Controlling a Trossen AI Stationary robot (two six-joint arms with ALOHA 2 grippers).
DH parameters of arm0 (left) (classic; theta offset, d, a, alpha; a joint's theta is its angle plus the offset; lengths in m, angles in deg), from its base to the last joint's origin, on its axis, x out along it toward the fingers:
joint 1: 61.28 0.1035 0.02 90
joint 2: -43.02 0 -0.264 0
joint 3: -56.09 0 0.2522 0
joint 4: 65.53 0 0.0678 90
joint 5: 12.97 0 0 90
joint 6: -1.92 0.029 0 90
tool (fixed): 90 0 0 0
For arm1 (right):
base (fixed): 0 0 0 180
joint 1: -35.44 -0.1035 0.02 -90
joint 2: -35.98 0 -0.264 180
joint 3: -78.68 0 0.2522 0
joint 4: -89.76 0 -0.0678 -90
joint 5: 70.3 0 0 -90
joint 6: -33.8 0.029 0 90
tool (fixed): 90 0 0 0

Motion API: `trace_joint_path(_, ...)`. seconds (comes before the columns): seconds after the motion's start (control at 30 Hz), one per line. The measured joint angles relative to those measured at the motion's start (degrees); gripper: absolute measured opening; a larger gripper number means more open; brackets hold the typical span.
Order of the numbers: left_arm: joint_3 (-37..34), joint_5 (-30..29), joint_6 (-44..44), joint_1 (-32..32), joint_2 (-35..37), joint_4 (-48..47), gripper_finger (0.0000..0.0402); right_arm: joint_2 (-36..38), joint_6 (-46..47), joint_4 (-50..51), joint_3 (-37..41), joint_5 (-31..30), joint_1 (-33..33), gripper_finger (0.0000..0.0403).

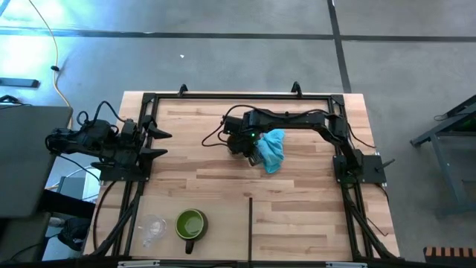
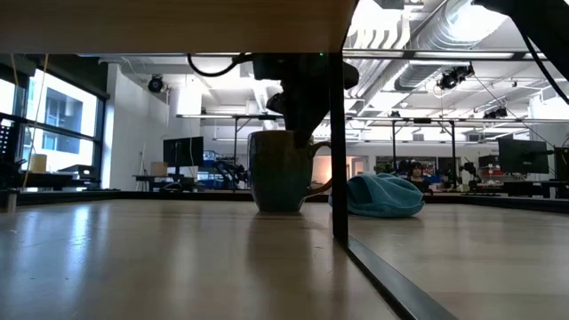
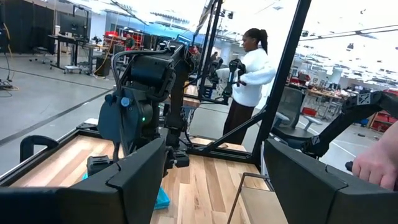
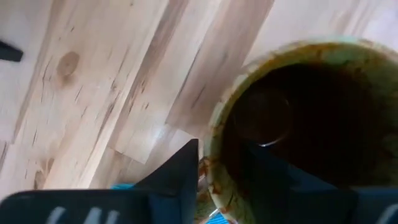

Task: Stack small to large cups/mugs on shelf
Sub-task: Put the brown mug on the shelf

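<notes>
The right gripper (image 1: 244, 143) is reaching down over the brown mug (image 2: 279, 171), which is standing upright on the table (image 1: 297, 216) just beside the light-blue cloth (image 1: 271, 150), on the side of the cloth toward the left arm. In the right wrist view one dark finger (image 4: 177, 174) is sitting outside the brown mug's rim and the other is dipping inside its dark interior, so the jaws are straddling the wall, partly parted; whether they are already pinching it cannot be told.

The green mug (image 1: 190, 225) is standing well apart from the light-blue cloth, near the front edge of the shelf, with the clear cup (image 1: 154, 229) just beside it on the far side from the cloth.

The left gripper (image 1: 158, 144) is waiting at the table's left edge, level with the cloth, its jaws spread wide and holding nothing.

Beyond the shelf, a person in a white top (image 3: 247, 81) is standing in the room.
</notes>
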Motion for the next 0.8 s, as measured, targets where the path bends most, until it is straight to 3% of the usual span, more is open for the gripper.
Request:
trace_joint_path(0.27, 0.00, -0.02, 0.09, 0.01, 0.00, 0.01, 0.0262, 0.15, 10.08, -0.84, -0.01, -0.09, 0.00, 0.0012)
trace_joint_path(0.8, 0.00, 0.00, 0.15, 0.00, 0.00, -0.92, 0.0262, 0.22, 39.32, -4.00, -0.11, -3.55, -0.28, 0.0004)
